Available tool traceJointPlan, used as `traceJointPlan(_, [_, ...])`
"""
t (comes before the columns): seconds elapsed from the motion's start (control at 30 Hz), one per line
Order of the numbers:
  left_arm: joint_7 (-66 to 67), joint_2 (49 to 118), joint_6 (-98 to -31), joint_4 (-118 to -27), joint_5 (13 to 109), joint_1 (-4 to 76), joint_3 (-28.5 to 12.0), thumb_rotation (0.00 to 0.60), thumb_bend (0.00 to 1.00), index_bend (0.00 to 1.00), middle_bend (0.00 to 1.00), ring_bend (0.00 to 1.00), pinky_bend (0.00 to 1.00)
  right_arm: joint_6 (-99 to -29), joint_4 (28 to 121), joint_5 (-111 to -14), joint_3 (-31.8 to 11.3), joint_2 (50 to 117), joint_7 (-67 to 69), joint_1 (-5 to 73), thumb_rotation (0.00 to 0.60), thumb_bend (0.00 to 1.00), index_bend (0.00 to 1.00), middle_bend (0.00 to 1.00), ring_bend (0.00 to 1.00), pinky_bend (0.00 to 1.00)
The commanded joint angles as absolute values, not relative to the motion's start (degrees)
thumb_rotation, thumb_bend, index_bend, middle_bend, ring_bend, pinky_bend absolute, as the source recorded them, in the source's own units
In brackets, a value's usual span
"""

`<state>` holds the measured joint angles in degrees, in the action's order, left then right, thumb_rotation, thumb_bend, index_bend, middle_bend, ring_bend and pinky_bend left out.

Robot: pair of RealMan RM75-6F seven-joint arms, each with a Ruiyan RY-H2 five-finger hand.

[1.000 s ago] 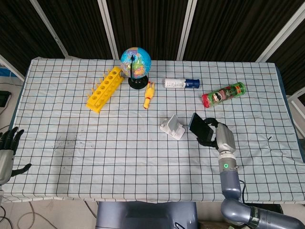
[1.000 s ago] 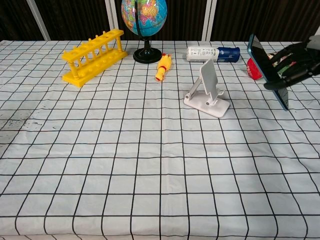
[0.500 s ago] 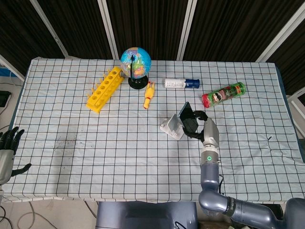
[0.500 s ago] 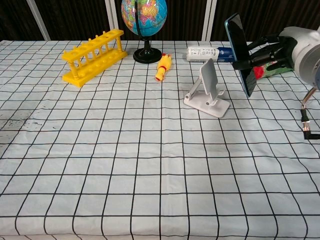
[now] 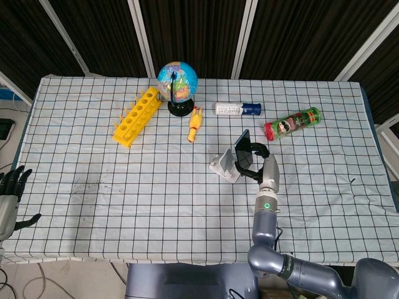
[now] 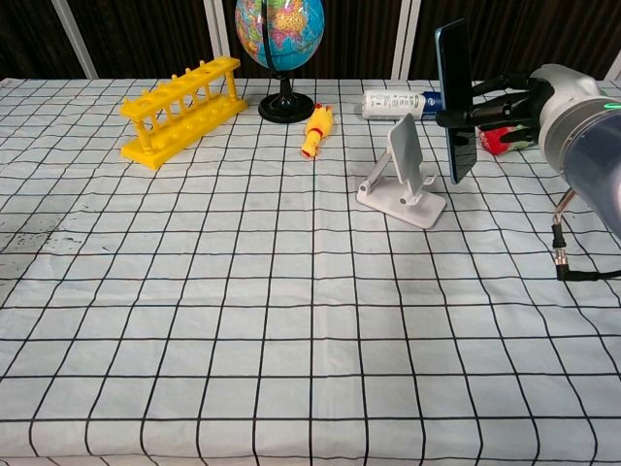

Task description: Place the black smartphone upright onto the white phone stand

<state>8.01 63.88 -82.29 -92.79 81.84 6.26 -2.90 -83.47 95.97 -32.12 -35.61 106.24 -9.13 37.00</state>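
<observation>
Your right robot hand (image 6: 524, 102) clamps the flat, glossy black smartphone (image 6: 454, 97) upright, long axis vertical, just beside the angled white phone stand (image 6: 403, 175).

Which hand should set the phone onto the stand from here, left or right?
Right. The right hand already holds the black smartphone upright, just beside the white phone stand. The left hand sits off the table's near left edge, far away.
</observation>
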Motion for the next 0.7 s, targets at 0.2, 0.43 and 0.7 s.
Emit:
traceJointPlan(0.2, [7.7, 63.8, -82.2, -92.8, 81.7, 6.3, -2.9, 0.600, 0.01, 0.00, 0.00, 0.00, 0.00, -83.1, 94.4, -34.2, -35.2, 108.6, -6.4, 36.6, 0.600, 0.45, 0.75, 0.68, 0.26, 0.18])
traceJointPlan(0.43, [7.4, 63.6, -82.1, -93.0, 81.7, 6.3, -2.9, 0.600, 0.01, 0.00, 0.00, 0.00, 0.00, -82.2, 92.7, -35.4, -34.9, 110.5, -4.9, 36.4, 0.600, 0.45, 0.75, 0.68, 0.26, 0.18])
traceJointPlan(0.7, [7.1, 63.4, -81.6, -93.2, 81.5, 6.4, -2.8, 0.600, 0.01, 0.00, 0.00, 0.00, 0.00, -81.1, 91.3, -35.6, -35.5, 111.6, -4.7, 36.4, 0.600, 0.46, 0.75, 0.68, 0.26, 0.18])
